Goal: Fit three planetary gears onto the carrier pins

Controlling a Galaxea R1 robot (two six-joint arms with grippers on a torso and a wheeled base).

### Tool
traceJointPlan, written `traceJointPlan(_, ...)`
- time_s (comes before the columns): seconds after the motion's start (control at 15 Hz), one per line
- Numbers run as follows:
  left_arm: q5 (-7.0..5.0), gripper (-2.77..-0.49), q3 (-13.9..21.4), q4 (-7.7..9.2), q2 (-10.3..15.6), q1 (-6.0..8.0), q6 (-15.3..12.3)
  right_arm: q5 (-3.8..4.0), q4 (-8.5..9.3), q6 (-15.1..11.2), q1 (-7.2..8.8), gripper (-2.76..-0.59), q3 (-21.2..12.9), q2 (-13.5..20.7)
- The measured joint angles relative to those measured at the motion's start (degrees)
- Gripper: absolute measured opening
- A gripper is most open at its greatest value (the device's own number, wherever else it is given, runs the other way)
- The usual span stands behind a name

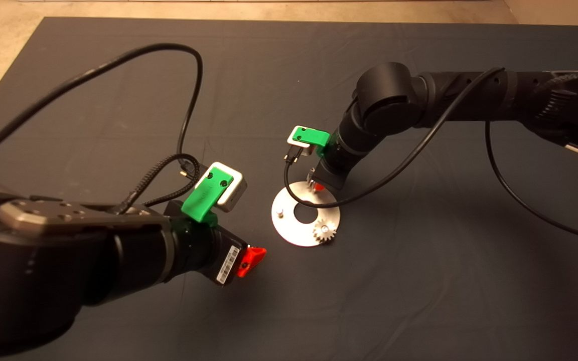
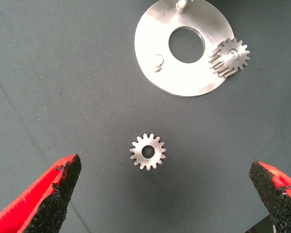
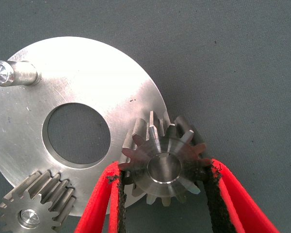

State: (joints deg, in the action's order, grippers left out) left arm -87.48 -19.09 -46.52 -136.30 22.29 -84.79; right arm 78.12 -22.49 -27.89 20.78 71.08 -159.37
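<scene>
Dark mat (image 1: 419,281): covers the table almost edge to edge, with broad bare cloth on every side of the parts, which lie near its middle.

Two black arms: the left arm (image 1: 68,260) enters low from the left, the right arm (image 1: 469,95) from the right.

One flat shiny disc (image 1: 294,233) with a large centre hole, lying flat on the mat. Three carrier pins: one bare stud (image 3: 12,73) stands upright near the rim.

Three planetary gears, small, silver, toothed. One seated gear (image 2: 230,56) sits on a pin at the disc's edge, its teeth overhanging the rim. One held gear (image 3: 164,162) is over a second pin, whose end shows in its bore; the right gripper (image 3: 164,194) is clamped on it. One loose gear (image 2: 148,152) lies flat on the mat, well apart from the disc, centre hole open.

Left gripper (image 2: 165,194): hovers with fingers spread wide, the loose gear between them, untouched.
</scene>
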Motion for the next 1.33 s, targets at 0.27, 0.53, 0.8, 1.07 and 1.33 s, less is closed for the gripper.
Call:
traceJointPlan(0.27, 0.02, -0.75, 0.00, 0.02, 0.13, 0.15, 0.00, 0.77, -0.14, 0.00, -0.01, -2.48, -0.94, 0.00)
traceJointPlan(0.53, 0.00, -0.75, 0.00, 0.00, 0.48, 0.49, 0.06, 0.74, -0.13, 0.03, -0.01, -2.48, -1.71, -0.01)
traceJointPlan(0.8, 0.00, -0.75, 0.00, 0.01, 0.52, 0.79, 0.26, 0.83, -0.14, 0.02, -0.01, -2.48, -1.71, 0.00)
traceJointPlan(1.07, 0.00, -0.75, 0.00, 0.00, 0.78, 0.79, 0.45, 0.88, -0.14, 0.03, -0.01, -2.48, -1.71, 0.00)
traceJointPlan(1.33, 0.00, -0.75, 0.00, 0.00, 0.78, 0.79, 0.63, 0.89, -0.16, 0.17, -0.04, -2.48, -1.71, 0.00)
